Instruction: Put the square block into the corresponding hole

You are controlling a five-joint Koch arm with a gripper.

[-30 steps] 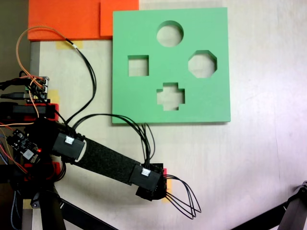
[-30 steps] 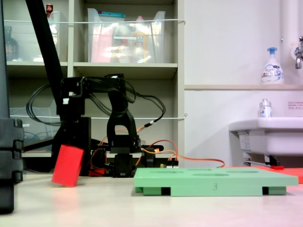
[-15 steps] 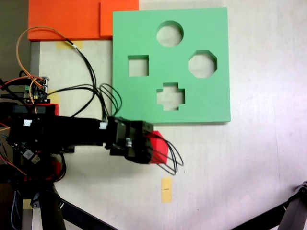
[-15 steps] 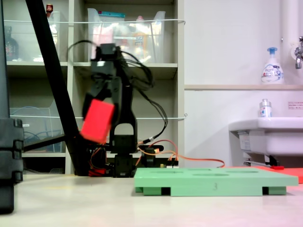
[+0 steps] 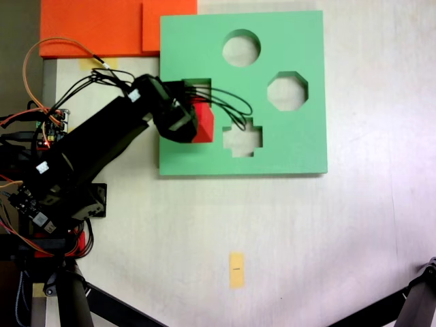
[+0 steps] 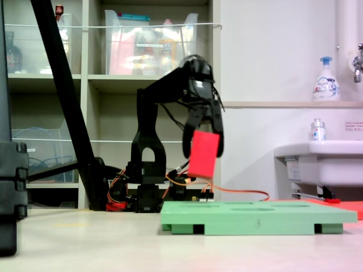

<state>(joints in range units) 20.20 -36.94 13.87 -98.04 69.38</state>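
The square block [image 5: 203, 124] [image 6: 203, 154] is an oblong red piece held in the air by my gripper [image 5: 194, 121] [image 6: 203, 148], which is shut on it. In a fixed view from the side it hangs tilted well above the green foam board [image 6: 258, 216]. From above, the block sits over the left part of the green board [image 5: 272, 150], just below and right of the corresponding hole [image 5: 197, 86], whose square cutout is mostly hidden by the gripper and its cables.
The board also has a round cutout [image 5: 241, 48], an octagonal cutout [image 5: 287, 90] and a cross-shaped cutout [image 5: 243, 138]. Orange foam sheets [image 5: 102, 27] lie at the top left. A small yellow tape mark [image 5: 236, 270] is on the table. The arm's base and wiring [image 5: 41, 197] fill the left edge.
The arm has swung from the table's front up over the green board, carrying the red block with it. The block rose from near the tabletop to well above the board.
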